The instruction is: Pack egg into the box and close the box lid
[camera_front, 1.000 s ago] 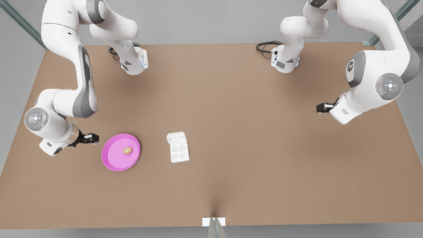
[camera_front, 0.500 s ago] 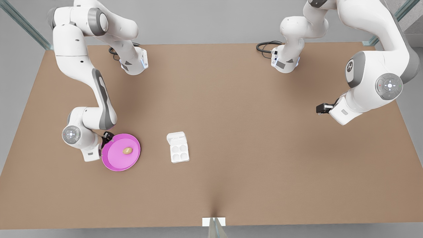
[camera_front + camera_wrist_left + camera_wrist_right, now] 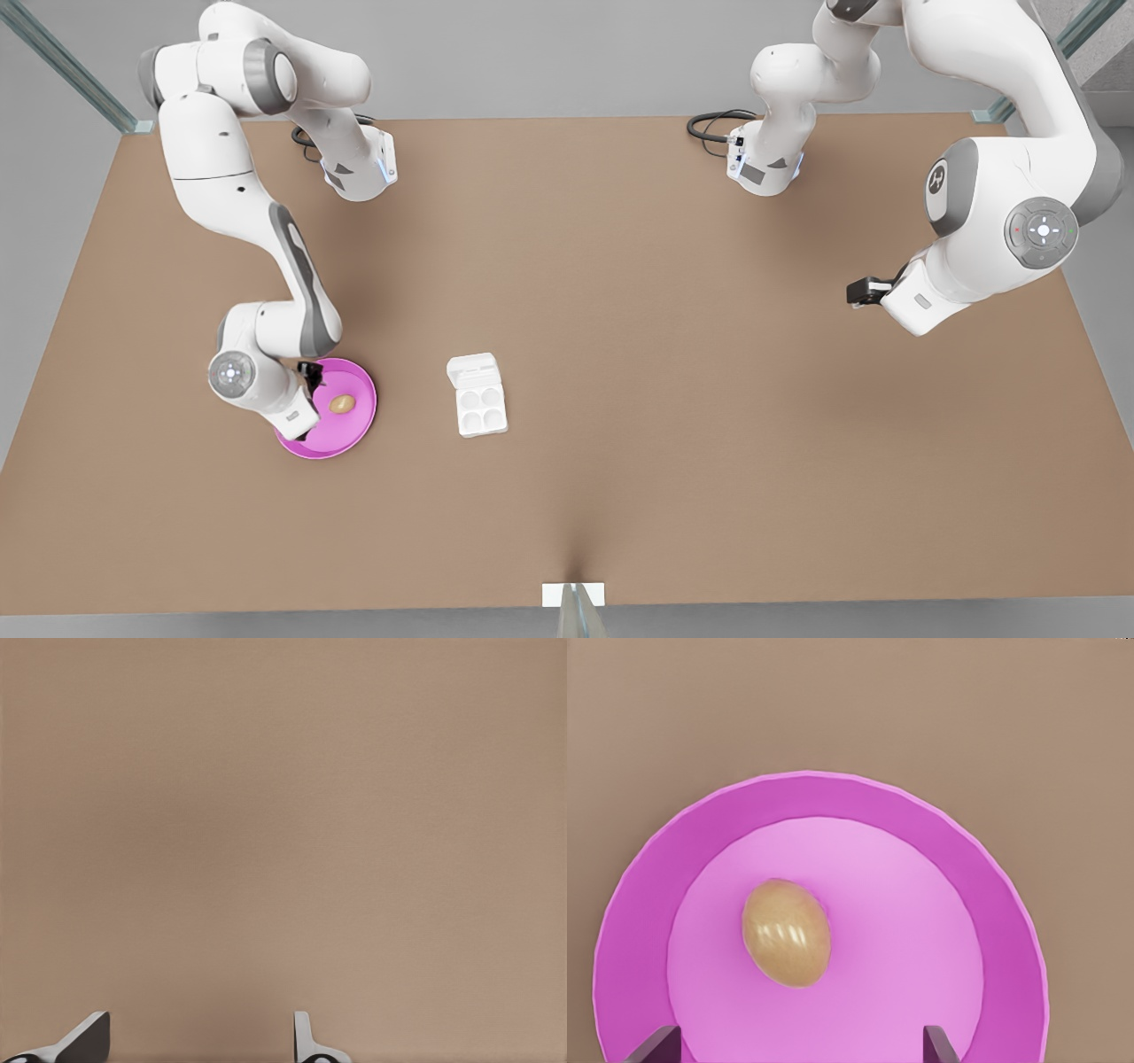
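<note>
The right gripper (image 3: 312, 374) hangs over the pink plate (image 3: 350, 439) at the front view's left, jaws spread wide and empty. The egg (image 3: 786, 932) lies mid-plate: smooth, round, fragile, so pinch gently across its narrow middle. Box (image 3: 481, 408) just right, box lid (image 3: 471, 369) open. Far right, the left gripper (image 3: 858, 292) waits over bare bench (image 3: 620, 310), jaws parted, empty.

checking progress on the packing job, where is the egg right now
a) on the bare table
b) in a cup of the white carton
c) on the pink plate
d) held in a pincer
c: the egg lies on the pink plate, apart from the open box, with the right pincer open above the plate.
</note>
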Available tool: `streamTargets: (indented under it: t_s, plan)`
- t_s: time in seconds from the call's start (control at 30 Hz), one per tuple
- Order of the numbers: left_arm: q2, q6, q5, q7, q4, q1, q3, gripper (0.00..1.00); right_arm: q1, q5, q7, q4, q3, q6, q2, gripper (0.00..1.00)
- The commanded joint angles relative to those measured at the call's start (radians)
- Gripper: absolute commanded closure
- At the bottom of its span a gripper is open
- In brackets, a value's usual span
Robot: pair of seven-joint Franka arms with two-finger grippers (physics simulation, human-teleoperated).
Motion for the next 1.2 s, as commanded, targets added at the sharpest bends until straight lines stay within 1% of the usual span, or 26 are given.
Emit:
streamTargets:
  t_s: [0.0,0.17,0.33,0.43,0.87,0.9,0.93,0.97,1.0,1.07,1.1,1.17]
  plan:
    - [-0.007,0.002,0.0,0.0,0.002,-0.002,-0.003,0.0,-0.002,0.002,-0.313,0.0,0.001,0.024,0.013,0.0]
    - [-0.027,-0.015,-0.001,-0.001,0.005,0.001,-0.004,0.0,0.001,0.002,-0.313,-0.007,0.01,0.031,0.033,0.0]
    - [-0.034,-0.012,-0.001,-0.01,0.008,0.004,-0.007,0.0,0.0,0.0,-0.342,-0.004,0.046,0.039,0.049,0.0]
    - [-0.023,-0.001,-0.003,-0.012,0.008,0.004,-0.009,0.0,-0.002,0.002,-0.473,-0.012,0.046,0.039,0.05,0.0]
    - [0.003,-0.002,-0.001,-0.013,0.005,-0.017,-0.009,0.0,-0.017,0.013,-0.485,0.002,0.046,0.059,0.084,0.0]
    - [0.003,-0.004,-0.001,-0.013,0.005,-0.017,-0.009,0.0,-0.02,0.013,-0.485,0.002,0.046,0.059,0.084,0.03]
    - [0.003,-0.004,-0.001,-0.013,0.005,-0.017,-0.009,0.0,-0.02,0.013,-0.485,0.002,0.046,0.059,0.084,0.12]
    - [0.005,-0.004,-0.001,-0.013,0.005,-0.017,-0.009,0.0,-0.019,0.013,-0.485,0.002,0.046,0.059,0.084,0.17]
    - [0.005,-0.002,-0.001,-0.013,0.005,-0.017,-0.009,0.0,-0.016,0.02,-0.485,0.002,0.046,0.059,0.084,0.17]
    - [0.005,-0.004,-0.001,-0.013,0.005,-0.017,-0.009,0.0,-0.014,0.02,-0.485,0.002,0.046,0.059,0.084,0.22]
    - [0.005,-0.002,-0.001,-0.013,0.005,-0.017,-0.009,0.0,-0.013,0.02,-0.483,0.002,0.046,0.059,0.084,0.23]
    - [0.006,-0.002,-0.001,-0.013,0.005,-0.017,-0.009,0.0,-0.014,0.02,-0.483,0.002,0.046,0.06,0.084,0.28]
